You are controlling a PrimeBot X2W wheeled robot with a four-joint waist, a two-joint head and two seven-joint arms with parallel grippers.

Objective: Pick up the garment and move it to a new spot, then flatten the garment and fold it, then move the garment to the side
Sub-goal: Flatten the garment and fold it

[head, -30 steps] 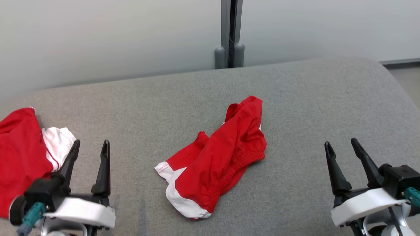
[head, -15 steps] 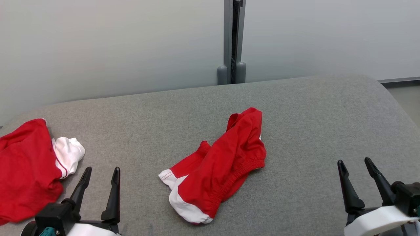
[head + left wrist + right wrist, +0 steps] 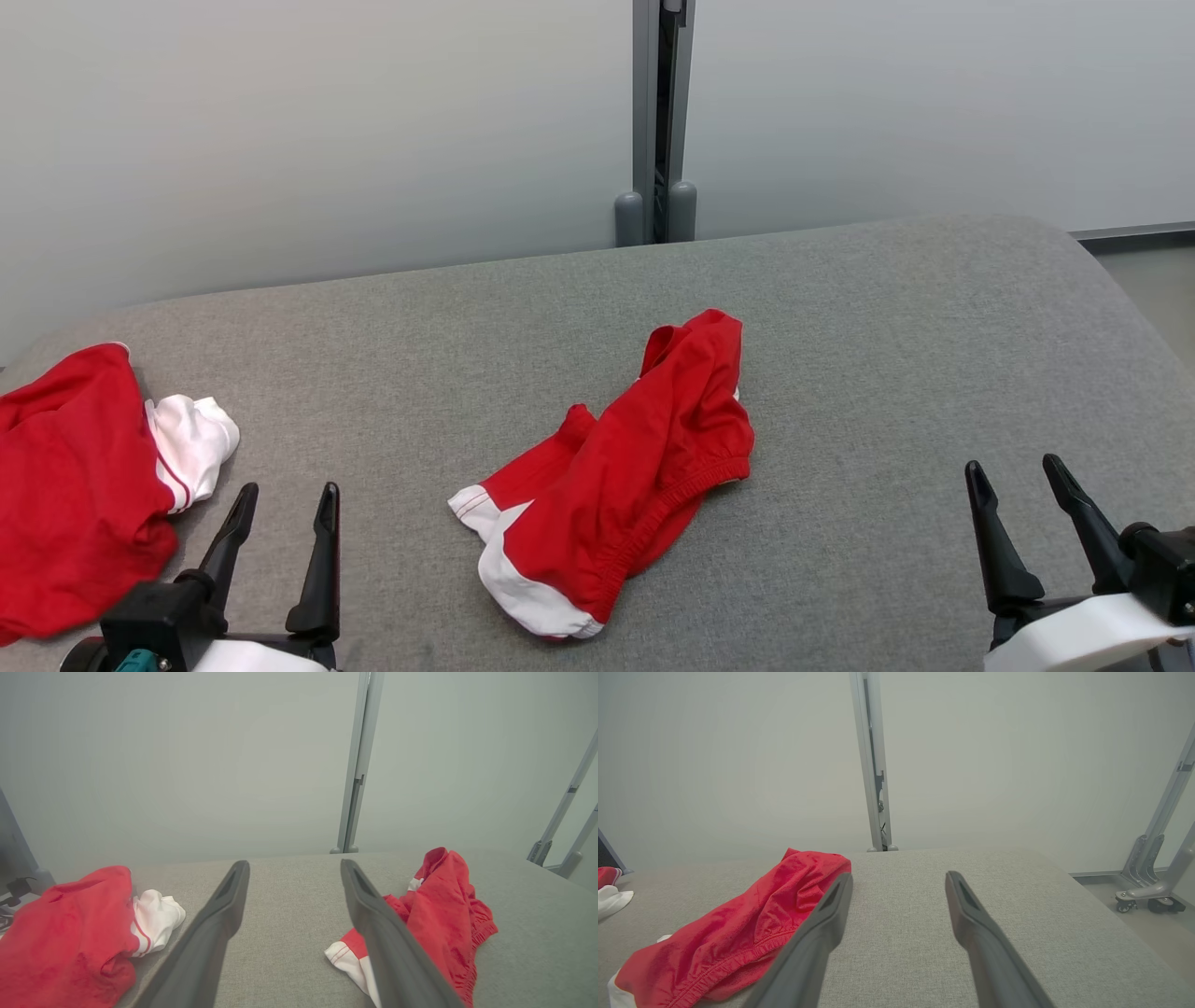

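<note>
a: head view first. how were the arms sitting?
b: both were low at my near edge, left gripper (image 3: 289,490) and right gripper (image 3: 1013,464) pointing away from me, jaws spread, nothing in them. the garment (image 3: 635,467) lay crumpled mid-way on the grey pad (image 3: 887,355), long axis running near-left to far-right, white hem nearest me.
a: left wrist?
b: its fingers (image 3: 219,924) hovered wide apart over the pad, garment on their right, a second red piece (image 3: 70,933) on their left.
a: right wrist?
b: jaws parted and empty, garment off to the left.

Left arm (image 3: 261,659), right arm (image 3: 1074,640) low; jaws wide apart.
</note>
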